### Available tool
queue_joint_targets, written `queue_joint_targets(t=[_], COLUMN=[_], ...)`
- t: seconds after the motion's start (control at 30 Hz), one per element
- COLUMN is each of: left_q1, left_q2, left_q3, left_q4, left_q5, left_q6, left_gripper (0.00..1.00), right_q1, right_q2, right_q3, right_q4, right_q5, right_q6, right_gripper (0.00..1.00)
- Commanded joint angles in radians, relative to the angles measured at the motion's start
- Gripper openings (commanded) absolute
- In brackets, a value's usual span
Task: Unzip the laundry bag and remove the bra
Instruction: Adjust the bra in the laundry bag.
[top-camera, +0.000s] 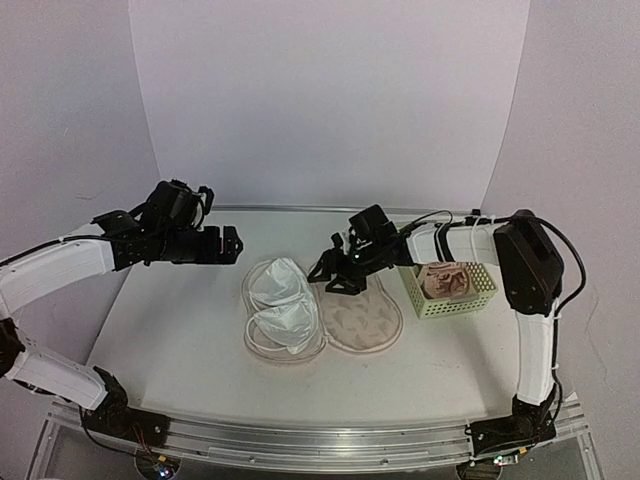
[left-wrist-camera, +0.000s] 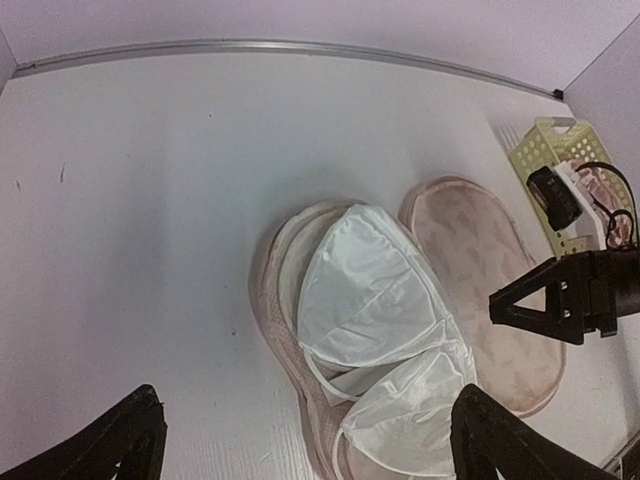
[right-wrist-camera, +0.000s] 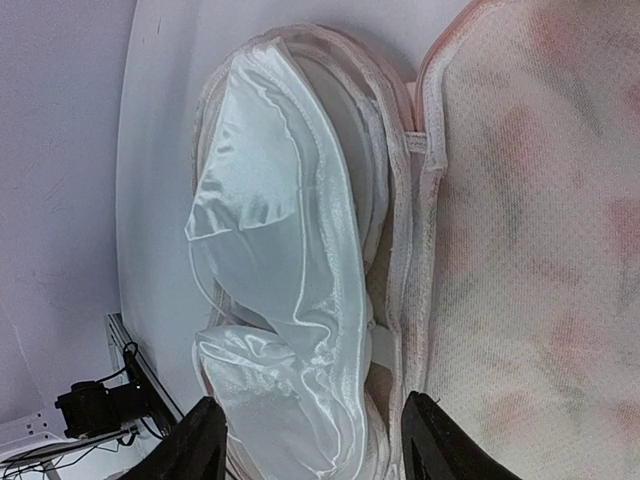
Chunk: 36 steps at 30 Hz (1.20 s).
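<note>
The laundry bag (top-camera: 366, 322) is unzipped. The bra (top-camera: 278, 300), at its 2 o'clock, must be pinched. The left gripper (top-camera: 233, 245) is spread wide, the right gripper (top-camera: 338, 274) half-spread, both empty.

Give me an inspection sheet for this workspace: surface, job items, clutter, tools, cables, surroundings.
Surface: white table, small dark marks.
Job's things: laundry bag unzipped, spread open; bra lying in its left half, not yet removed.
Clutter: green basket right of bag, pinkish items inside.
Tools: left tool open, above table left of bag; right tool open, over bag's far end.
Cables: black cable looping along right arm.
Surroundings: plain pale walls.
</note>
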Motion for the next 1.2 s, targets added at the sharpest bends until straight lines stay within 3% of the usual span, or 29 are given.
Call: queue_joint_targets(t=[0.0, 0.73, 1.07, 1.17], left_q1=[0.005, 0.005, 0.005, 0.005], left_q2=[0.052, 0.242, 0.283, 0.291], left_q3=[-0.010, -0.065, -0.081, -0.079], left_q4=[0.013, 0.135, 0.159, 0.160], left_q5=[0.048, 0.190, 0.222, 0.226], left_q6=[-0.046, -0.104, -0.108, -0.106], left_gripper=[1.00, 0.99, 0.98, 0.97], right_q1=[0.016, 0.045, 0.052, 0.051], right_q2=[0.049, 0.195, 0.195, 0.202], right_q3=[0.066, 0.160, 0.145, 0.142], right_q4=[0.089, 0.146, 0.178, 0.183], right_q5=[-0.036, -0.092, -0.125, -0.135], right_q6=[0.050, 0.116, 0.134, 0.139], right_gripper=[0.61, 0.58, 0.40, 0.25])
